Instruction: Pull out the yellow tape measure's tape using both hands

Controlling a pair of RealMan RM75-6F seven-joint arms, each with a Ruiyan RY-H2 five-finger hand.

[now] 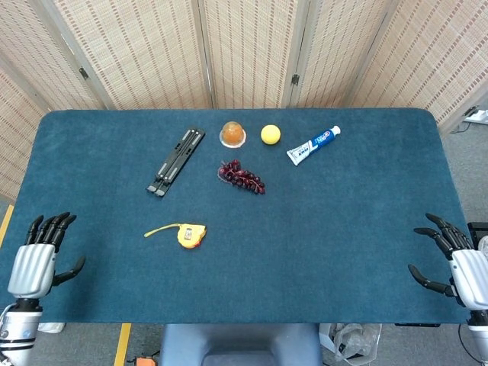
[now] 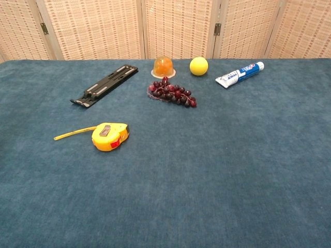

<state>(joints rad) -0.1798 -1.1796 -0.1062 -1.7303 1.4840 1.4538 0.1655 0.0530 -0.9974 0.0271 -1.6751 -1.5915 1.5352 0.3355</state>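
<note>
The yellow tape measure [image 1: 191, 235] lies on the blue table, left of centre, with a short length of yellow tape [image 1: 158, 229] sticking out to its left. The chest view shows the tape measure [image 2: 109, 136] and its tape [image 2: 72, 134] too. My left hand [image 1: 40, 259] hovers at the table's near left corner, fingers spread, holding nothing, well left of the tape. My right hand [image 1: 456, 264] hangs off the near right edge, fingers apart and empty. Neither hand appears in the chest view.
At the back of the table lie a black folding stand [image 1: 176, 161], an orange jelly cup [image 1: 232, 134], a yellow ball [image 1: 270, 134], a toothpaste tube [image 1: 313, 145] and a bunch of dark grapes [image 1: 242, 177]. Woven screens stand behind the table.
</note>
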